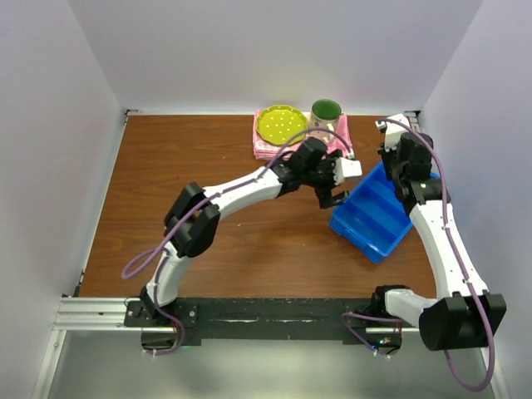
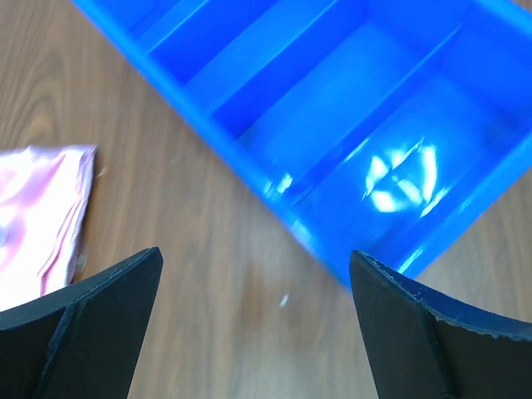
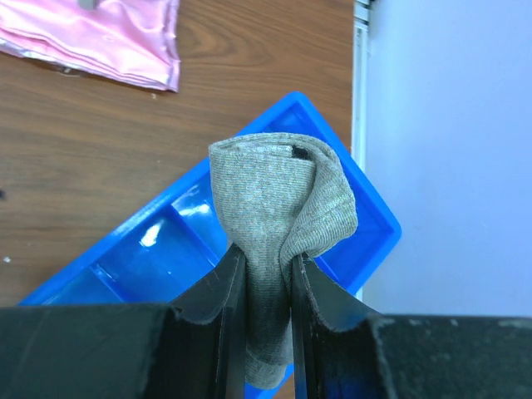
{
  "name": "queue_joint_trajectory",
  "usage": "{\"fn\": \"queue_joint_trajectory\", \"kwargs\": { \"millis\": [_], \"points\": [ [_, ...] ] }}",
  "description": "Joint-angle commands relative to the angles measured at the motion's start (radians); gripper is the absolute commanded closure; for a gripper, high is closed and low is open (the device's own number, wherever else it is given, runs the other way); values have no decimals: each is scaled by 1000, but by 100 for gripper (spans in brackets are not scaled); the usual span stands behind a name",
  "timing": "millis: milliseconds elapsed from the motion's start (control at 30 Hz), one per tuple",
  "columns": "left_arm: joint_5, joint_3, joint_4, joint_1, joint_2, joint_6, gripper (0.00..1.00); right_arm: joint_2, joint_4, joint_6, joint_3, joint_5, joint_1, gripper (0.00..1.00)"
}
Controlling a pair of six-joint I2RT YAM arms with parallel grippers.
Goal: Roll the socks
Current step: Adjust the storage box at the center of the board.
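Right wrist view: the right gripper pinches the folded grey sock between nearly closed fingers. The fabric bulges past the tips, above the blue tray. The pink cloth lies at 11 o'clock on the table.

Left wrist view: the left gripper has its fingers spread wide, holding nothing, with the tray at 1 o'clock.

Top external view: the tray sits toward 3 o'clock of the table. A green plate and a cup stand at 12 o'clock. The sock is probably hidden behind the right arm.
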Motion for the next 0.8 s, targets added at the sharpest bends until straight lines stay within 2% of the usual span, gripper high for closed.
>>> {"fn": "queue_joint_trajectory", "kwargs": {
  "millis": [0,267,767],
  "points": [
    [-85,106,26,-61,83,-74,0,-90,84,13,-44,69,-27,100],
    [-211,131,-1,-110,153,-29,0,-150,89,10,-78,51,-41,100],
    [-487,-50,55,-106,55,155,0,-159,78,31,-75,-29,-44,100]
  ]
}}
